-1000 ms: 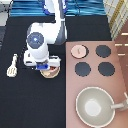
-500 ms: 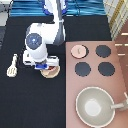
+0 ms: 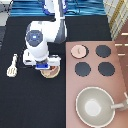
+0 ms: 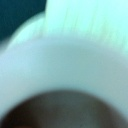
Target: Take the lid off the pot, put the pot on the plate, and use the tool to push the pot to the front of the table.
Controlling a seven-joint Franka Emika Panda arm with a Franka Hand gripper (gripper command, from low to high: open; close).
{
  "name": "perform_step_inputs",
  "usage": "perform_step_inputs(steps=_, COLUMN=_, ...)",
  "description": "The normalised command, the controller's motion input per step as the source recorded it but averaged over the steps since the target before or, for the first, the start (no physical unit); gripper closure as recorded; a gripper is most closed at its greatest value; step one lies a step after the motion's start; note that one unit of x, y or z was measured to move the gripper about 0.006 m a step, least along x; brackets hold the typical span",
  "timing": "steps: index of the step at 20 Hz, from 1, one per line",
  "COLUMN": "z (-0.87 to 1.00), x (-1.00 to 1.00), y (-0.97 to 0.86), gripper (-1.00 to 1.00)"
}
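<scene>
Table (image 3: 30, 100): gripper (image 3: 45, 66) over pot (image 3: 50, 73), prob. plated.

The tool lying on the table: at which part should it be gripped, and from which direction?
Probably the short handle of the tool, from straight above: it lies flat on the table, clear of other things. The hand is low over the pot.

The lid (image 3: 78, 50), a pinkish-tan disc with a small knob, lies flat on the stove's far-left burner. The pot (image 3: 50, 72) sits on the cream plate (image 3: 58, 73) on the black table (image 3: 30, 100), under the gripper (image 3: 43, 65). The cream spatula (image 3: 12, 67) lies to their left.
</scene>
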Motion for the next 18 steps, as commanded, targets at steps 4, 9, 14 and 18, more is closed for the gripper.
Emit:
perform_step_inputs(steps=4, z=0.78, x=-0.64, y=-0.34, gripper=-1.0)
perform_step_inputs(steps=9, z=0.57, x=-0.42, y=-0.62, gripper=-1.0)
perform_step_inputs(steps=14, z=0.29, x=-0.15, y=-0.9, gripper=-1.0)
perform_step_inputs(steps=18, z=0.19, x=-0.06, y=-0.97, gripper=-1.0)
